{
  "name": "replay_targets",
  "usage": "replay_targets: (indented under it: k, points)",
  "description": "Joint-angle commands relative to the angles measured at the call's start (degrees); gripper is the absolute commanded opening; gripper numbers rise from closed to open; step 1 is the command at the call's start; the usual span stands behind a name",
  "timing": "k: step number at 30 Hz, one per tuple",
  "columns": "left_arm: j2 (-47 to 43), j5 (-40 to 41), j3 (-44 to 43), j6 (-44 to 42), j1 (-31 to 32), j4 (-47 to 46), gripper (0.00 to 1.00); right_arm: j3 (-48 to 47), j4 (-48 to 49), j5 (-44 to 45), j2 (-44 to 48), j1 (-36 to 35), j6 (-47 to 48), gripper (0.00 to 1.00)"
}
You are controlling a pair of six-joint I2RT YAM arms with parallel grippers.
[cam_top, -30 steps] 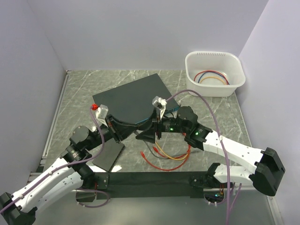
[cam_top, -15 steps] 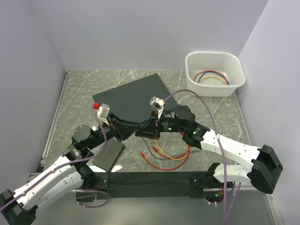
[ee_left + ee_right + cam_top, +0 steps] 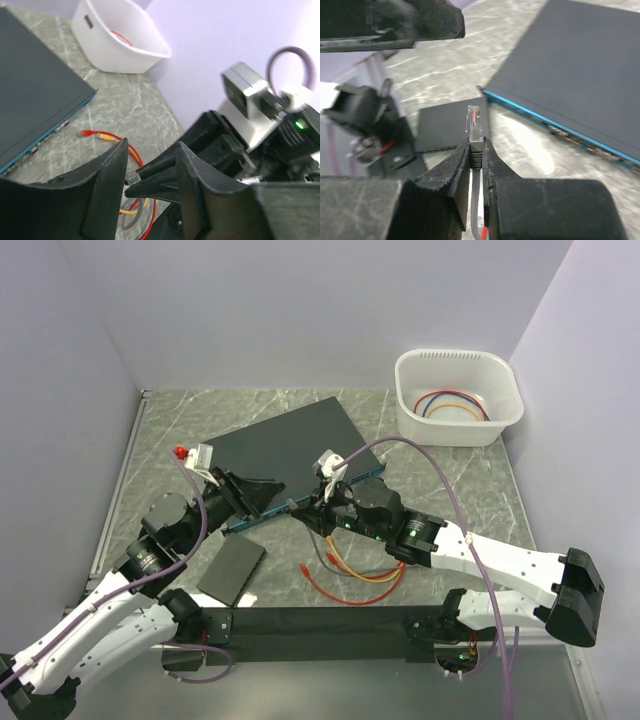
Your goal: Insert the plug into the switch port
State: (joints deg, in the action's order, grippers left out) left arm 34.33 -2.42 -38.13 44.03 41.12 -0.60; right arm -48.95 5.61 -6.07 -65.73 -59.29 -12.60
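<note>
Just handed over, by the look of it. On the left gripper (image 3: 151,160): shut a second ago and close against its partner, now parted roughly halfway, holding nothing, and pulled back leftward along the front of the switch (image 3: 290,445). On the right gripper (image 3: 476,146): wide a second ago, now closed tight on the plug (image 3: 474,121) by its ribbed boot, with the clear connector upright past the fingertips.

Means the plug now rides with the right arm alone. Insertion itself not yet begun; probably leaves aligning and pushing in as all that remains.

Plug in the air just in front of the switch's teal front edge (image 3: 555,125), left of its middle and apart from it. From the right wrist view, pointed past the switch's corner toward the black slab (image 3: 447,131) rather than at the sockets. Cannot tell which socket is meant.

Right arm stretched low and forward-left, fingers aimed across the front of the switch. Left arm bent, fingers angled toward that same edge, tips just beside the right tool's.

Loose red and yellow cables (image 3: 350,575) in front of the switch; white bin (image 3: 458,395) off beyond its right corner.
</note>
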Motion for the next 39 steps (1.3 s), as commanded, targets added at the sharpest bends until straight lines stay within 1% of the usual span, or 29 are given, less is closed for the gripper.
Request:
replay_targets:
  k: [1,5,9,13,19,22,23,25,26,28,29,30,34,39]
  points:
    - [1.71,4.15,-3.53,2.72,0.27,6.04,0.47,-3.43,-2.53,13.08,0.96,-2.06,3.98,0.0]
    - [3.2,6.81,-3.53,4.66,0.8,7.9,0.45,-4.48,-3.06,19.05,0.26,-4.34,5.04,0.0]
    - [3.82,7.07,-2.22,5.36,1.5,6.93,0.44,-5.72,-3.76,21.88,-1.23,-5.75,5.83,0.0]
    - [4.52,5.5,-1.16,5.8,2.29,3.6,0.45,-6.51,-4.02,23.03,-2.46,-6.63,6.45,0.0]
    - [5.57,5.32,-0.54,5.1,2.73,1.92,0.44,-6.95,-3.94,22.51,-3.44,-6.98,6.1,0.0]
    - [4.79,3.56,0.42,3.09,2.82,-0.53,0.44,-4.67,-0.7,17.07,-1.69,-6.37,5.31,0.0]
    - [3.74,2.86,0.95,2.47,2.82,-2.02,0.44,-3.19,0.36,11.92,-1.07,-5.24,4.7,0.0]
    - [2.33,2.94,2.62,0.8,2.82,-3.52,0.44,-1.95,3.25,6.97,0.68,-3.65,3.55,0.0]
    - [1.02,2.94,3.06,0.45,2.82,-3.96,0.44,-0.81,4.14,1.98,1.22,-1.82,2.33,0.0]
    - [0.22,2.94,4.2,-0.26,2.82,-4.85,0.43,-0.01,6.08,-2.7,1.93,0.13,0.57,0.0]
    - [-0.22,1.99,4.46,-0.35,2.73,-5.11,0.42,0.34,6.61,-4.9,2.1,2.31,0.12,0.0]
    - [-0.31,1.11,4.82,-0.7,2.82,-6.24,0.42,0.52,7.13,-8.05,2.01,2.94,-0.31,0.0]
    - [0.39,-2.41,6.13,-0.7,2.82,-9.76,0.41,0.87,7.93,-10.37,1.58,4.09,-1.02,0.0]
    - [1.27,-4.97,8.07,-1.14,2.82,-14.16,0.41,0.96,9.77,-14.76,0.61,4.62,-2.08,0.0]
